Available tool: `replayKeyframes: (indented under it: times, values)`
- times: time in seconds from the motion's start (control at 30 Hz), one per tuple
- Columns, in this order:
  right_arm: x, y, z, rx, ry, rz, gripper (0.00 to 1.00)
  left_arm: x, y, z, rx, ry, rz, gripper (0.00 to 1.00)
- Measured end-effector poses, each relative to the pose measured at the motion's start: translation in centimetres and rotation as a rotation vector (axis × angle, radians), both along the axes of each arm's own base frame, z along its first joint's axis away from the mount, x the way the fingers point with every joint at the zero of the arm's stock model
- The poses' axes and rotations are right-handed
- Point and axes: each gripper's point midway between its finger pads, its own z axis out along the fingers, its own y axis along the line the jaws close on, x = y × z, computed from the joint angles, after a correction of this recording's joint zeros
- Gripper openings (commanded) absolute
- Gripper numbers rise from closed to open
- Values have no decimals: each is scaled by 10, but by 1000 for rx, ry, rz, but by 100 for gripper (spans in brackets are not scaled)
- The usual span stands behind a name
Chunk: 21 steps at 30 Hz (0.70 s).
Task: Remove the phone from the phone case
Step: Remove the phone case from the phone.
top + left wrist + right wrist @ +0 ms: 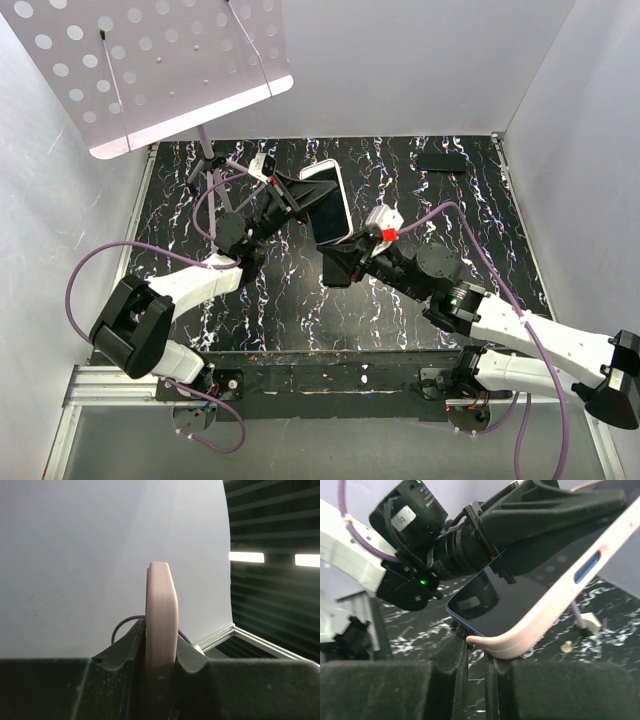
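Black marbled table (400, 300), white walls on 3 sides; 1 white perforated panel (150, 70) leans over the far left corner.

Top external view:
- Item 1: phone (330, 215), dark screen up, seated in a pale phone case (322, 170), held off the table near its middle between the 2 arms.
- Item 2: left gripper (300, 195), reaching in from the left and closed on the far half of the phone case.
- Item 3: right gripper (338, 262), reaching in from the right and meeting the near end of the phone case.
- Item 4: 1 dark flat object (442, 161) lying on the table at the far right, well apart from both arms.

Left wrist view:
- Phone case (161, 630) seen edge-on, pink, upright, rising between the 2 black fingers (125, 650). Both pads press its sides, so the left gripper (161, 655) is clamped on it. White wall behind.

Right wrist view:
- Phone (520, 595), its glass reflecting the left arm, with the pink rim of the phone case (530, 630) along its lower edge and 1 blue side button visible.
- A dark blue edge of the phone shows at the near corner.
- Right gripper (476, 662): jaws set narrow, the near corner of the phone case dipping into the slim gap and pinched there.
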Motion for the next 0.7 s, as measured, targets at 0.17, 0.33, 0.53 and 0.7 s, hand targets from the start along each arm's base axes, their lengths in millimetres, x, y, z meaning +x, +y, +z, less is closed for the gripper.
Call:
replayKeyframes:
  times: [0.17, 0.33, 0.53, 0.7]
  values:
    - [13, 0, -12, -115, -129, -47, 1, 10, 0, -10, 38, 42, 14, 0]
    - [12, -3, -11, -129, -133, -51, 13, 12, -1, -13, 48, 48, 17, 0]
    - [8, -24, -32, -149, 97, -72, 63, 0, -8, -22, 163, -18, 21, 0]
    - [-14, -46, -69, -200, 313, -22, 66, -32, -13, -9, 304, -208, 2, 0]
